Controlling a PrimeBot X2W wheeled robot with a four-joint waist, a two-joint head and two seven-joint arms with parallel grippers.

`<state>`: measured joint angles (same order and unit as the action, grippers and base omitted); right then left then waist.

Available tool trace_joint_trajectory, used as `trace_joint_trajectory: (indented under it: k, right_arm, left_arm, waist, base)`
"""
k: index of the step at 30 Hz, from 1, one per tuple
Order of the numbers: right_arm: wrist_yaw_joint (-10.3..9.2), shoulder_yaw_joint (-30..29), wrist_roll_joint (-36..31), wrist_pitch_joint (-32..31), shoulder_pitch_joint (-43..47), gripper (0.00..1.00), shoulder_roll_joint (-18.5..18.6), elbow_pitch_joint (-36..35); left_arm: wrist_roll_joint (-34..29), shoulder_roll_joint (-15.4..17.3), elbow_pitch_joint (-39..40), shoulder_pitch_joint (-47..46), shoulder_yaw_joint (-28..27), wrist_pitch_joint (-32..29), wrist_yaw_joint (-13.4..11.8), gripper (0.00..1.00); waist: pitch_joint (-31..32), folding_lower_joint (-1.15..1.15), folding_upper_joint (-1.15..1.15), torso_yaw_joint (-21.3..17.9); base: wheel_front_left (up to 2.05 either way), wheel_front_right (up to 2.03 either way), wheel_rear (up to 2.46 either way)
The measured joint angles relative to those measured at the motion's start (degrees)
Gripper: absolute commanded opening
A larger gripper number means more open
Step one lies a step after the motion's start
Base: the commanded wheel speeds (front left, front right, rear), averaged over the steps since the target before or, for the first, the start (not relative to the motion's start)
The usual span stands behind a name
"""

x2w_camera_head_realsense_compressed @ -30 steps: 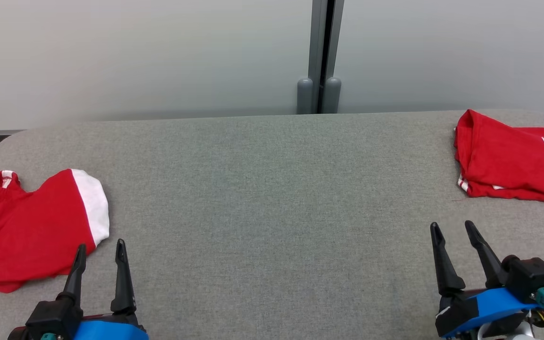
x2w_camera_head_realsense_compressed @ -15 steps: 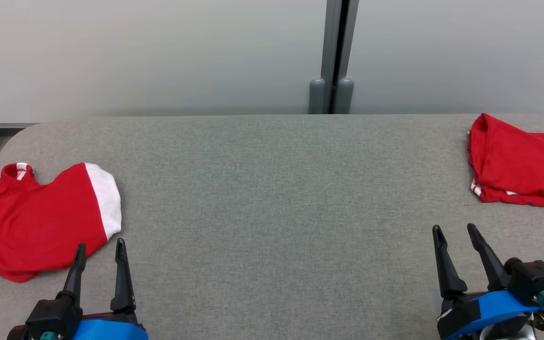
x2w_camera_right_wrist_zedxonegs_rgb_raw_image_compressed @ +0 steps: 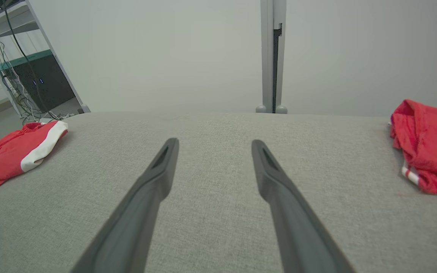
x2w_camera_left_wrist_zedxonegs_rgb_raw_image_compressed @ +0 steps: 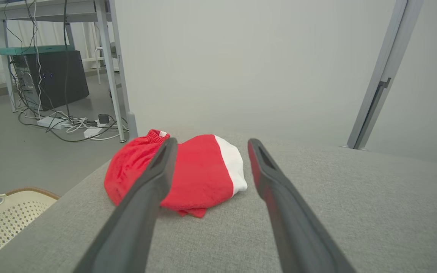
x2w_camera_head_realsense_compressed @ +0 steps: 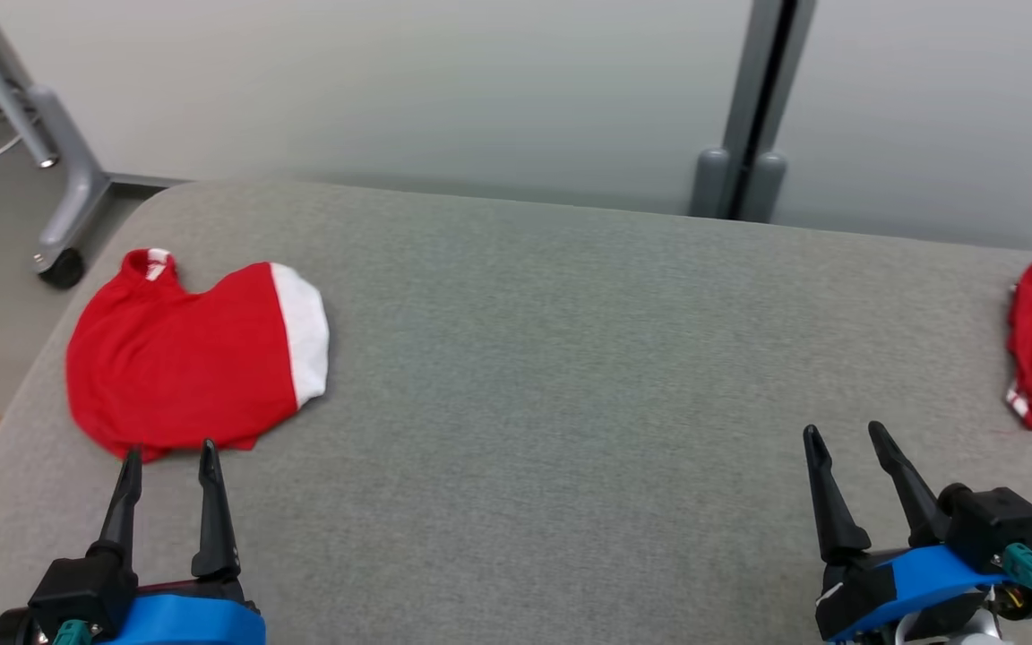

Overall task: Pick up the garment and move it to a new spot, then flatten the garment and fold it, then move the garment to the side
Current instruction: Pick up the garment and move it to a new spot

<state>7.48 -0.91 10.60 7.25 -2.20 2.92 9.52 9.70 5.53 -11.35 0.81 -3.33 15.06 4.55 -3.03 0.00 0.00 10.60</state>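
Garment (x2w_camera_head_realsense_compressed: pixel 184 367), red, white-banded, rumpled, left end effector (x2w_camera_head_realsense_compressed: pixel 169 448) and right end effector (x2w_camera_head_realsense_compressed: pixel 842 428) spread, empty

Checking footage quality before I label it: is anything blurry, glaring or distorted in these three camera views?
Head view: even, soft light, no glare, red-and-white garment sharp. Left wrist view: left end effector goes soft near the lens. Right wrist view: wide-angle stretch, red garment at the right edge slightly soft.

No readable text, number, label or brand on the red-and-white garment (x2w_camera_head_realsense_compressed: pixel 176 367) or elsewhere
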Motion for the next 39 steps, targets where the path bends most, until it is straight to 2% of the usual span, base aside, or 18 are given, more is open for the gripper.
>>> trace_joint_trajectory:
  k: [13, 20, 27, 31, 39]
  right_arm:
    - [0.00, 1.1, -0.5, 0.3, -1.2, 1.00, 0.0, 1.2]
    - [0.01, 1.3, -0.5, 0.0, -1.3, 1.00, -0.1, 1.7]
    - [0.01, 1.6, -0.5, -0.1, -1.6, 1.00, -0.1, 1.9]
    - [0.00, 0.5, -0.8, -0.1, -1.9, 1.00, -0.1, 1.5]
    - [0.01, -1.2, -4.3, -2.0, -4.1, 1.00, -0.1, -2.9]
  left_arm:
    - [0.9, 0.4, 0.3, 0.0, -0.8, 0.0, -1.1, 1.00]
    - [1.4, 0.7, 0.2, 0.0, -1.2, 0.0, -1.3, 1.00]
    - [1.9, 0.9, -0.1, -0.2, -1.6, 0.0, -1.6, 1.00]
    - [2.5, 1.7, -0.8, -3.4, -2.2, 0.0, -1.5, 1.00]
    - [4.1, 6.8, -4.3, -15.1, -5.3, 0.0, -1.0, 1.00]
  waist:
    - [-0.9, 0.00, 0.00, 9.2]
    - [-1.4, 0.00, 0.00, 12.3]
    - [-1.6, 0.00, 0.00, 12.3]
    - [-2.3, 0.00, 0.00, 11.2]
    - [-6.7, 0.01, 0.00, 6.7]
  base:
    - [0.00, 0.00, 0.00]
    - [0.00, 0.00, 0.00]
    - [0.00, 0.00, 0.00]
    - [0.00, 0.00, 0.00]
    - [0.00, 0.00, 0.00]
